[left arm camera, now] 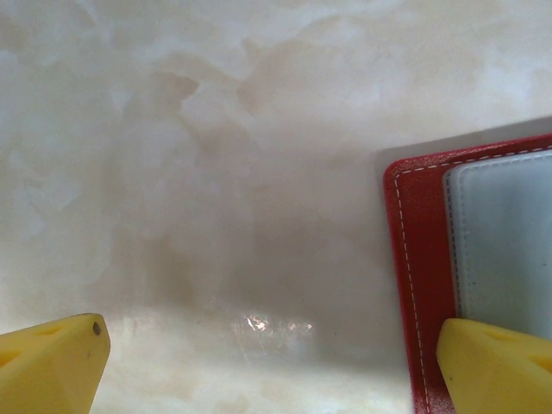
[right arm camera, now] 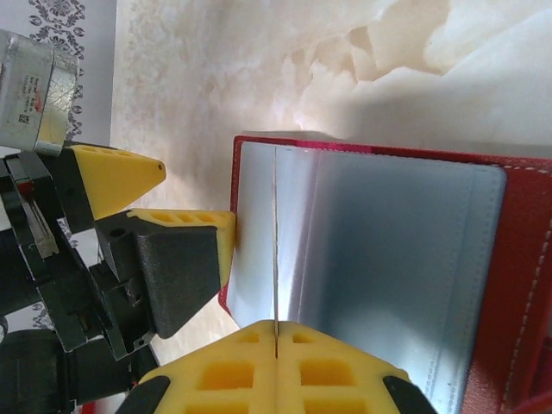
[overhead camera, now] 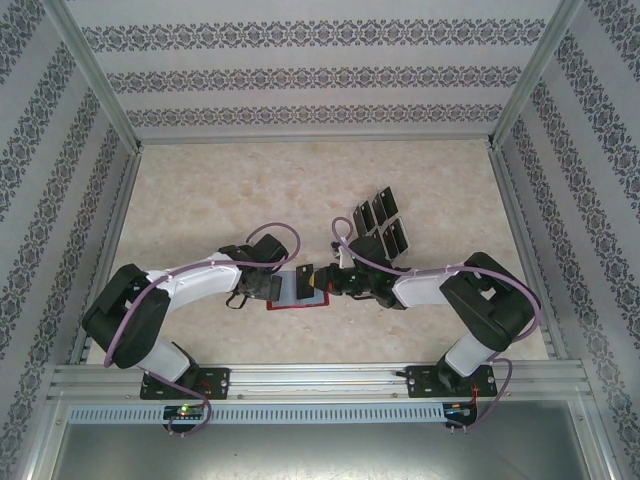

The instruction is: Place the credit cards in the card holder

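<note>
Looks like holding a thin black card over the open red leather-like wallet (right arm camera: 522,259) with the pressed-together right gripper (right arm camera: 276,326), probably to put it into a slot. Bracing its edge under one finger of the wide-spread left gripper (left arm camera: 267,354). Thin black rectangular cards (overhead camera: 380,222) lying just beyond the right one.

card holder (left arm camera: 423,285): cut off at right edge; credit cards (overhead camera: 397,238): marks too small to tell

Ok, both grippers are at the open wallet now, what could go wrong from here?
The open left gripper has one finger over the card holder's edge; a nudge could slide it across the table. The shut right gripper sits at the holder's clear pocket, a thin card held in its tips; pushing it in might drag the holder along. The two grippers are close together and could collide.
</note>
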Motion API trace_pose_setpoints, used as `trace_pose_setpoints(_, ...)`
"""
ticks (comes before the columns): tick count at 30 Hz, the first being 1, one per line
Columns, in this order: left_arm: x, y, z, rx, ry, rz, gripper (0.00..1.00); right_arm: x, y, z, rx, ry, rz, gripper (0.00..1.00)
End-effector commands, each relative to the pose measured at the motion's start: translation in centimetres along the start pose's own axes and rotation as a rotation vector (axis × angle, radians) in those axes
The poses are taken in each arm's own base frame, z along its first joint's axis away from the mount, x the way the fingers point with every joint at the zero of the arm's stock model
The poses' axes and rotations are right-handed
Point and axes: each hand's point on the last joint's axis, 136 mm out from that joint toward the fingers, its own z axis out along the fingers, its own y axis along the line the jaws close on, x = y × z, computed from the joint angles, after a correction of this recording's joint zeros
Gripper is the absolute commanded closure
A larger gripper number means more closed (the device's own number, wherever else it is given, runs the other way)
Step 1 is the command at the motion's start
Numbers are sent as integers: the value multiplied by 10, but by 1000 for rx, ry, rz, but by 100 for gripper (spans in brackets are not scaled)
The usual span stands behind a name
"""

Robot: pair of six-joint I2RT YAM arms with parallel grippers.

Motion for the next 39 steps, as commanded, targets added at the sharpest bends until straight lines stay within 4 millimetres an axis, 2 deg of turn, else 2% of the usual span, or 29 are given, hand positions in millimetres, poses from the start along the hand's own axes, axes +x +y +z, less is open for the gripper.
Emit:
trace_pose_setpoints(1, 6, 2, -1, -16, 8, 16, 2, -2, 1, 5, -16, -16, 10, 100)
trace_pose_setpoints(19, 6, 2, -1, -15, 6, 17, 2, 11, -15, 18, -9, 13, 54, 100)
trace_pose_setpoints(33, 6, 3, -2, -18, 7, 18, 2, 10, -26, 10, 10, 0, 64, 100)
trace_pose_setpoints(39, 6, 3, -2, -16, 5, 18, 2, 11, -26, 14, 2, 20, 65, 100)
